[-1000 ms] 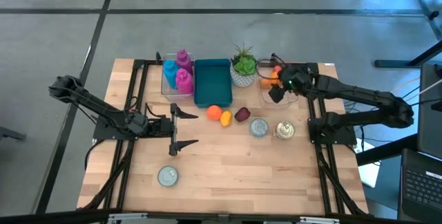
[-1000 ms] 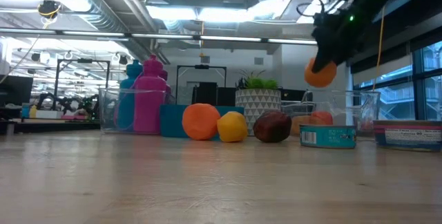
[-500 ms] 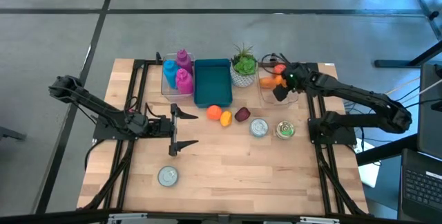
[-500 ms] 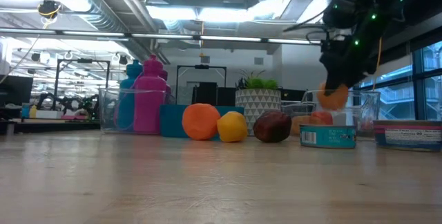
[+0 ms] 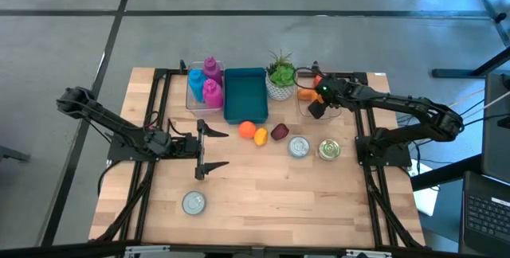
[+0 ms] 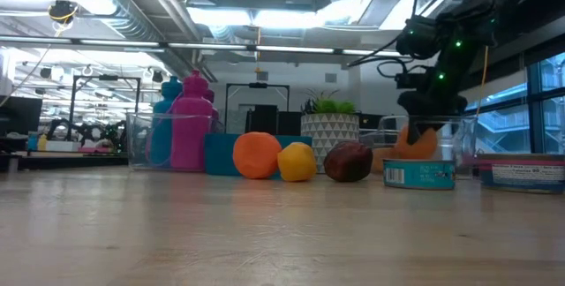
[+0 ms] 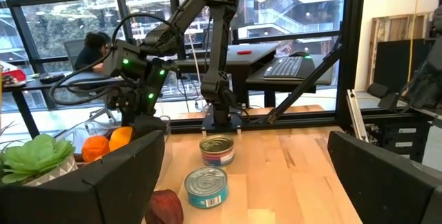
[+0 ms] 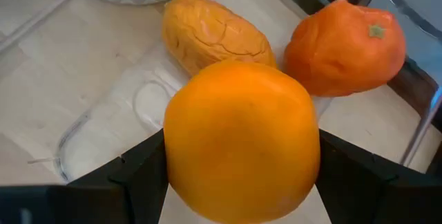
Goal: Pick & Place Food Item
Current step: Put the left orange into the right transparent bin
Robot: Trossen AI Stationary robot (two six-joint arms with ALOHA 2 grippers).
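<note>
Right gripper (image 5: 316, 101) is positioned over the clear plastic bin (image 5: 304, 108) at the back right of the table, just beside the potted plant (image 5: 280, 76). Its fingers are clamped on a round orange fruit (image 8: 242, 137), which fills the space between both dark fingers in the right wrist view. The fruit is inside the bin's walls, low, just above the bin floor; contact with the floor cannot be confirmed. Two other items lie in the same bin: a wrinkled yellow-orange piece (image 8: 214, 34) and a tangerine (image 8: 347, 44) with its stem mark showing, both just beside the held fruit.

Left gripper (image 5: 209, 148) rests near the left middle of the table, jaws spread wide, holding nothing.

Other items on the table: a teal tray (image 5: 244, 94) at back centre; a clear container holding pink and blue bottles (image 5: 204, 83) to its left; an orange (image 5: 247, 129), a yellow fruit (image 5: 260, 137) and a dark red fruit (image 5: 279, 132) grouped in front of the tray; two cans (image 5: 299, 147) (image 5: 328, 150) near the right arm's base; a third can (image 5: 194, 203) at front left.

A person sits at a desk beyond the table in the left wrist view.
</note>
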